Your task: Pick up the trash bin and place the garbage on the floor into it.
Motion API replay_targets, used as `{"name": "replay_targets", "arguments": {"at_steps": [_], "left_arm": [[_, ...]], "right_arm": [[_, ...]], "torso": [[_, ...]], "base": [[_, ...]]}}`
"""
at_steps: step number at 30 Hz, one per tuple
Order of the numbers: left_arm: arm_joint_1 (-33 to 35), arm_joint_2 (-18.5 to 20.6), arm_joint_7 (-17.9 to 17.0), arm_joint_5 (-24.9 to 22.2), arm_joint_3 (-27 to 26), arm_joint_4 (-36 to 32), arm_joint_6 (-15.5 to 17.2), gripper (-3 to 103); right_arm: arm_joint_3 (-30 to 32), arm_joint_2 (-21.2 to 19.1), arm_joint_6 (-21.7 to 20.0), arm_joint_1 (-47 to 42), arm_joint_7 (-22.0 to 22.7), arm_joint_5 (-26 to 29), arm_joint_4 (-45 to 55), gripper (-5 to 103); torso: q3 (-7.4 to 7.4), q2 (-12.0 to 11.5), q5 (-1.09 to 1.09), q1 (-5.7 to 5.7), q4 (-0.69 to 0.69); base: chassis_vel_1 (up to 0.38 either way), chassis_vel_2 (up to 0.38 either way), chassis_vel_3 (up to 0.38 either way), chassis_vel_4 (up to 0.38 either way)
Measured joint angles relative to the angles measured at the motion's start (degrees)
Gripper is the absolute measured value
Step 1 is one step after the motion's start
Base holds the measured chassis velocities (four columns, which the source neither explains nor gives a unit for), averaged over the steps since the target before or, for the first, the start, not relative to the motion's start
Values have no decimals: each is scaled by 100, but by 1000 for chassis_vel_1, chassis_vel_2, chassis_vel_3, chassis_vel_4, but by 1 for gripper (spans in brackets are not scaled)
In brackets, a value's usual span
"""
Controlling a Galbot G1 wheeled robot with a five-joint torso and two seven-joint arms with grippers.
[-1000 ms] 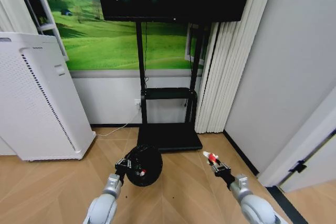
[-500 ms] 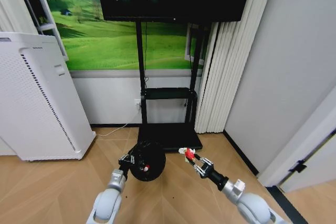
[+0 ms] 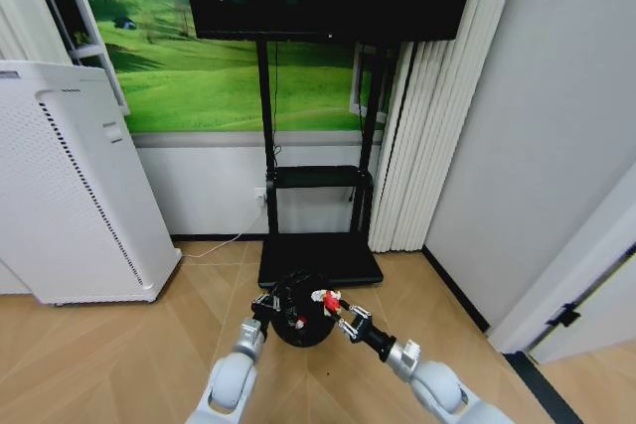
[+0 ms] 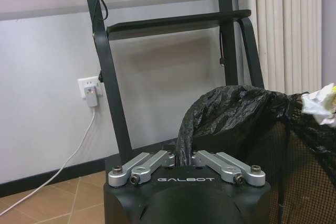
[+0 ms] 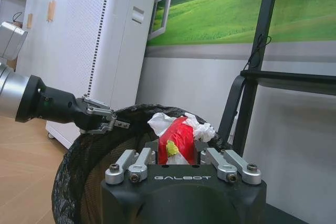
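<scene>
The trash bin [image 3: 301, 313], black wire mesh with a black bag liner, hangs off the floor in front of the TV stand. My left gripper [image 3: 266, 304] is shut on its rim; in the left wrist view my left gripper [image 4: 181, 160] pinches the liner at the edge of the trash bin [image 4: 294, 182]. My right gripper [image 3: 339, 315] is shut on a crumpled red-and-white wrapper [image 3: 323, 298] and holds it at the bin's mouth. The right wrist view shows that wrapper [image 5: 176, 136] between the jaws of my right gripper [image 5: 176, 153], just over the bin [image 5: 89, 171].
A tall white perforated appliance [image 3: 70, 186] stands at the left. The black TV stand base [image 3: 318, 260] lies right behind the bin. White curtain folds [image 3: 407, 146] and a door frame [image 3: 581, 295] are at the right. A wall outlet with a cable [image 4: 89, 85] is behind.
My right gripper has swung left with the wrapper, from beside the bin to its mouth. The left arm has carried the bin a little to the right and forward.
</scene>
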Motion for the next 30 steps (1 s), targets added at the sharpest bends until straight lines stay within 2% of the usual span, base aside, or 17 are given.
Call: {"name": "replay_targets", "arguments": {"at_steps": [5,6,8,10,11,13,14,15,16,17,20,21,24,25,30], "left_arm": [[-10,-2,1,5,-2,37,-9,6],[-13,-12,2,5,-2,42,-12,6],[-19,-32,3,9,-3,49,-16,6],[-23,-38,4,11,-3,56,-18,6],[-29,-56,4,18,7,72,-23,6],[-32,-65,4,22,11,79,-25,6],[-35,-71,4,27,15,83,-26,6],[-35,-71,4,27,15,83,-26,6],[-42,-85,6,37,30,94,-28,6],[-50,-93,9,41,39,98,-29,6],[-54,-99,9,42,41,98,-29,6],[-59,-101,13,43,43,99,-29,6],[-61,-101,13,44,42,99,-30,6],[-60,-101,13,45,35,99,-31,6],[-4,-71,17,42,-35,41,-41,6]], "right_arm": [[-152,73,7,118,28,-63,-120,33],[-196,85,-2,134,75,-67,-135,30],[-220,84,-95,133,109,-44,-128,37],[-222,84,-104,133,110,-44,-127,37],[-222,81,-120,132,110,-52,-129,48],[-222,80,-126,131,110,-52,-130,48],[-219,79,-131,130,109,-52,-130,54],[-219,79,-131,130,109,-52,-130,54],[-205,76,-136,130,110,-55,-132,59],[-194,71,-137,127,109,-62,-134,70],[-186,66,-139,123,110,-63,-134,70],[-173,60,-139,117,110,-65,-134,81],[-166,54,-139,108,111,-66,-134,86],[-154,50,-139,107,111,-65,-138,96],[-4,47,-151,61,199,22,-136,100]], "torso": [[0,0,0,0,0],[0,0,0,0,0],[0,0,0,0,0],[0,0,0,0,-1],[0,0,0,0,0],[0,0,0,0,0],[0,0,0,0,0],[0,0,0,0,0],[0,0,0,0,-1],[0,0,0,0,-1],[0,0,0,0,-1],[0,0,0,0,-1],[0,0,0,0,-1],[0,0,0,0,0],[0,0,0,0,0]], "base": [[0,0,0,0],[0,0,0,0],[0,0,0,0],[0,0,0,0],[0,0,0,0],[0,0,0,0],[0,0,0,0],[0,0,0,0],[0,0,0,0],[0,0,0,0],[0,0,0,0],[0,0,0,0],[0,0,0,0],[0,0,0,0],[0,0,0,0]]}}
